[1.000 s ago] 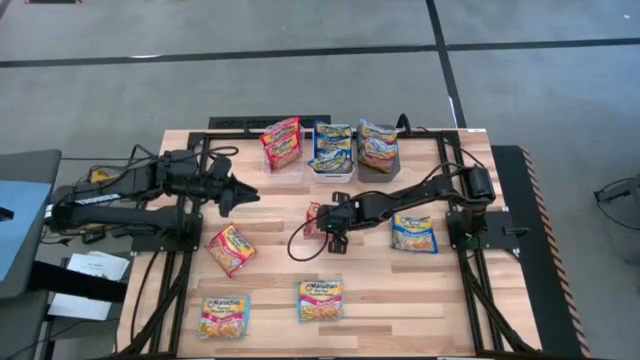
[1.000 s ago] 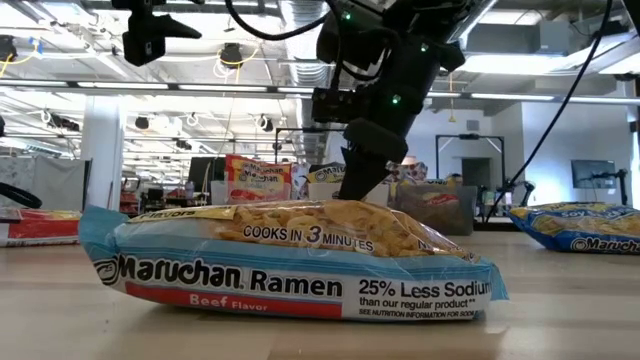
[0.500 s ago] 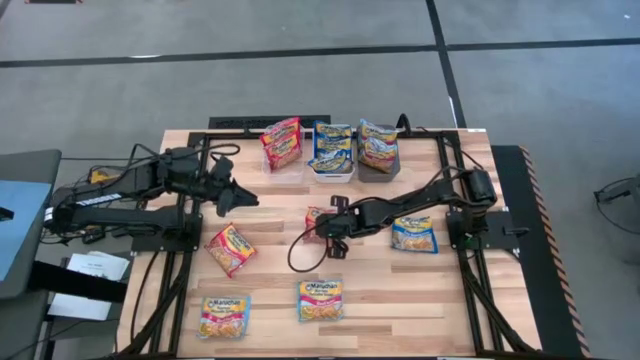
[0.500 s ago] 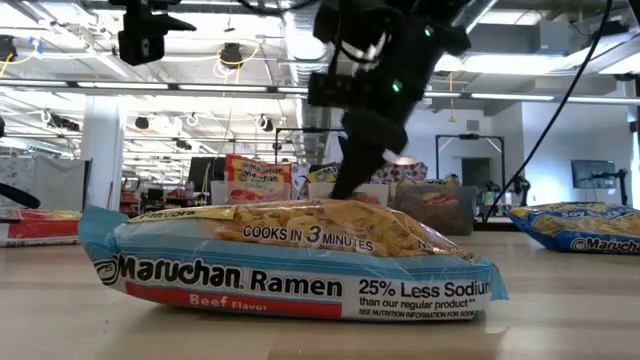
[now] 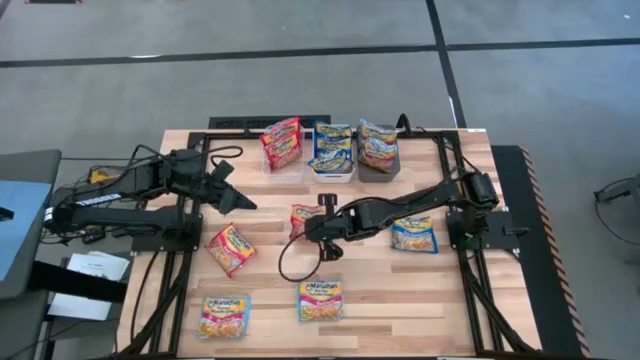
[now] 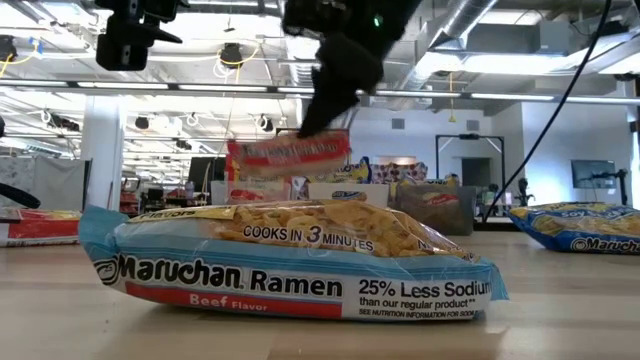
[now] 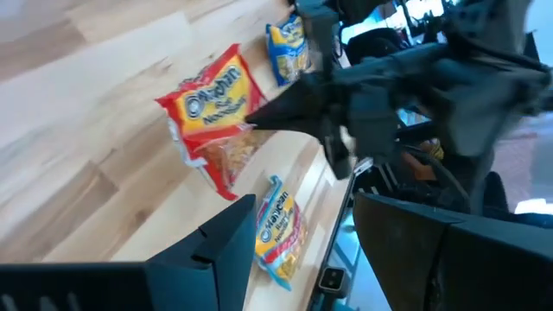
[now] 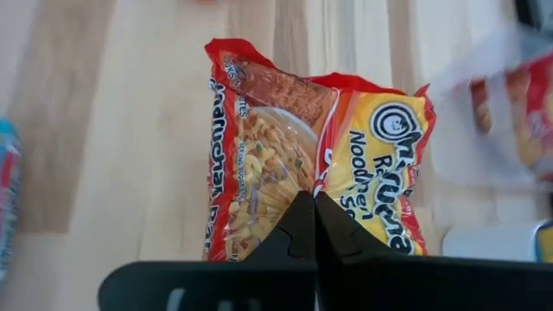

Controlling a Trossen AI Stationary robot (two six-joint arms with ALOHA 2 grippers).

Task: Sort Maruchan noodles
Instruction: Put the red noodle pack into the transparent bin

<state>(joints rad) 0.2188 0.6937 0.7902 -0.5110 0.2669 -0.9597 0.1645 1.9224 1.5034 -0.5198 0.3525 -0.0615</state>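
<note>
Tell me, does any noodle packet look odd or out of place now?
Yes. A red packet hangs above the table, pinched and creased in the right claw, instead of lying flat like the others.

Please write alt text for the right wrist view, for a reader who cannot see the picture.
The right gripper, its two dark fingers shut, pinches the middle of a red, crinkly plastic Maruchan noodle packet with a yellow label, seen over the light wooden table. Part of a clear plastic bin holding more red packets shows farther off.

Wooden table (image 5: 270,300): three bins (image 5: 333,165) at far edge, four noodle packets (image 5: 321,299) lying flat.
</note>
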